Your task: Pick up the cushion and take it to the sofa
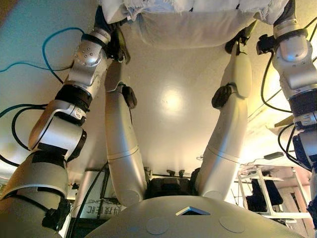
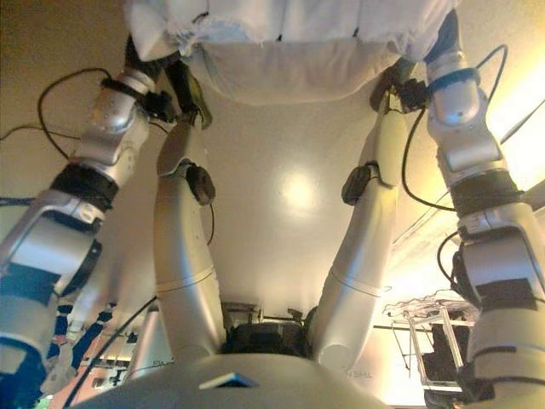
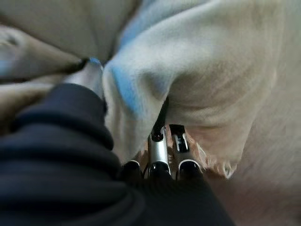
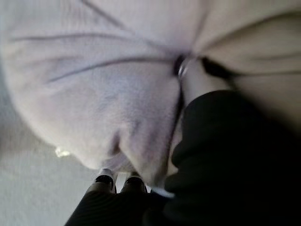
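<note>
A pale cream, soft fabric cushion with a frayed fringe edge (image 1: 193,22) is seen held up at the top of both eye views, between the two raised arms, above a shiny cream floor (image 1: 173,109). The cushion is kept clear of the floor.

At the left, the left hand (image 1: 105,24) is pressed into the left end of the cushion, and only its dark ribbed cover is shown in the eye views. In the left wrist view, silver fingers (image 3: 158,149) are seen running up into a fold of the cream cloth, with the tips buried in it; the thumb is partly covered by cloth beside the dark cover. The fringe of the cushion (image 3: 214,162) is hung just beside those fingers. Whether the left hand is curled round the cloth cannot be told, as the fingertips are hidden.

In the middle, the underside of the cushion is shown sagging between the arms, with a fringed cover layer lying over a smoother cream body.

At the right, the right hand (image 2: 443,38) is pushed against the right end of the cushion. In the right wrist view, only the finger bases (image 4: 106,179) are shown at the edge of the dark cover, and the rest is sunk under the bulging cream fabric (image 4: 103,84). The state of the right hand cannot be told either.

At the lower right of the left eye view, a white metal frame rack (image 1: 257,191) is seen standing on the floor.
</note>
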Controlling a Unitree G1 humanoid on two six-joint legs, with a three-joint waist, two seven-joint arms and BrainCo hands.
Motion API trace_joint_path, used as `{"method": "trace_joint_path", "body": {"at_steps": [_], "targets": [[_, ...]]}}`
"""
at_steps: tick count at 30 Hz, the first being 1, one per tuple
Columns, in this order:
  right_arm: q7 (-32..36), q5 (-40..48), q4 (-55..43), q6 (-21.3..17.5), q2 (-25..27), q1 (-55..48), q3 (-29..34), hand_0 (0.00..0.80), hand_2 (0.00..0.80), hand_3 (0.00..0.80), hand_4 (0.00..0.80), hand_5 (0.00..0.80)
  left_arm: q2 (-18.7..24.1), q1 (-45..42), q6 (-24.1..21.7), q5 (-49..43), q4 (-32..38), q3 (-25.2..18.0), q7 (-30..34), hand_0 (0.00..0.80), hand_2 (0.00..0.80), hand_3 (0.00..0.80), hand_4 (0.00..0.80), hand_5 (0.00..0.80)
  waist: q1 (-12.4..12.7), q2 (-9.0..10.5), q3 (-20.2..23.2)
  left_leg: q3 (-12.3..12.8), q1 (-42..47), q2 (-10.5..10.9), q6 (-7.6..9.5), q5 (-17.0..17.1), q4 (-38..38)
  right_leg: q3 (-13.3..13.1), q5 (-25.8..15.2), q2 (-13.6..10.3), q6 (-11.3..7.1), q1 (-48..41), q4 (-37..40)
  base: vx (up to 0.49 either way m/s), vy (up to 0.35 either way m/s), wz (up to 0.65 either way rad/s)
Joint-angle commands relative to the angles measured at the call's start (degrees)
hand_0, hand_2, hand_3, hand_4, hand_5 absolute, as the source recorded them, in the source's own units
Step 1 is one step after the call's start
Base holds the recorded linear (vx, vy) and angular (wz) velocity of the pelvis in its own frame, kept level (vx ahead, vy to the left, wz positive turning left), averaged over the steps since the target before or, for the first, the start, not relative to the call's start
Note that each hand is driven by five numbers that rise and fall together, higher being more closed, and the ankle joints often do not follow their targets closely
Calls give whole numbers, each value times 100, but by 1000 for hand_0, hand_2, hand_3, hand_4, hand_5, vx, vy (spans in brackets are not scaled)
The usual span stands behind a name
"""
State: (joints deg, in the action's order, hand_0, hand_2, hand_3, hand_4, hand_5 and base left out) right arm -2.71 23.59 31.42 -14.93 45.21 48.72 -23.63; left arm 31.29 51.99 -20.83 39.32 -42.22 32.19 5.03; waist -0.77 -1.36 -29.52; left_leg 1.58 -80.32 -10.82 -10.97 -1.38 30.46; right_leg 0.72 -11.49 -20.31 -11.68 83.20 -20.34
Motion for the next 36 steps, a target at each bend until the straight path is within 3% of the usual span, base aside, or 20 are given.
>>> {"method": "trace_joint_path", "body": {"at_steps": [1,5,10,15,20,26,31,36], "targets": [[603,256,-1423,-561,-629,90,-383,800,800,800,800,800,-725,-430,-155,25,1554,-23,521,800,800,800,800,800,-58,-183,-28,-209,13,27,232,601,-728,37,673,-146,-304,-509,-440,-32,-140,2],[542,33,-1746,-759,-890,-484,-2,800,800,800,800,800,-986,-1075,-163,-223,2186,-177,224,800,800,800,800,800,-19,-90,-28,-213,677,-35,190,723,-1028,328,619,-198,-325,-1196,-149,-32,-147,-6],[-353,-830,-2345,-865,-1097,-1446,326,800,800,800,800,800,-1310,-1956,-428,-403,2934,-270,-281,800,800,800,800,800,-35,20,-28,-25,1841,-183,130,867,-1421,590,518,-160,-330,-2361,195,-17,-114,-11],[-474,-1405,-3196,-1010,-1645,-2581,621,800,800,800,800,800,-1349,-2770,-901,-950,3623,-602,-1425,800,800,800,800,800,-112,142,-28,245,3322,-331,40,672,-1606,722,537,-146,-312,-3664,421,36,-65,-11],[-269,-1373,-3902,-1275,-1652,-3679,1054,800,800,800,800,800,-1072,-3507,-1003,-1036,4331,-1036,-1192,800,800,800,800,800,-68,184,-26,629,4985,-408,89,468,-1762,903,638,-223,-300,-5204,527,54,-70,-26],[-137,-1447,-4491,-1225,-1626,-4316,1249,800,800,800,800,800,-771,-4348,-1036,-715,4745,-1458,-565,800,800,800,800,800,-99,124,611,720,6138,-692,80,320,-1748,976,1104,-162,-195,-6262,218,108,-139,3],[62,-1294,-4838,-961,-1670,-5130,1370,800,800,800,800,800,-868,-5457,-1011,-290,5127,-1877,-306,800,800,800,800,800,-86,65,1417,917,7338,-987,90,398,-2077,1212,1457,122,39,-7396,249,264,-158,-5],[105,-1176,-4986,-1028,-1740,-5575,1237,800,800,800,800,800,-968,-5934,-944,-385,5197,-1721,-282,800,800,800,800,800,-106,7,1859,922,8187,-1272,66,677,-2814,1078,1893,510,267,-8048,246,147,-207,-6]]}}
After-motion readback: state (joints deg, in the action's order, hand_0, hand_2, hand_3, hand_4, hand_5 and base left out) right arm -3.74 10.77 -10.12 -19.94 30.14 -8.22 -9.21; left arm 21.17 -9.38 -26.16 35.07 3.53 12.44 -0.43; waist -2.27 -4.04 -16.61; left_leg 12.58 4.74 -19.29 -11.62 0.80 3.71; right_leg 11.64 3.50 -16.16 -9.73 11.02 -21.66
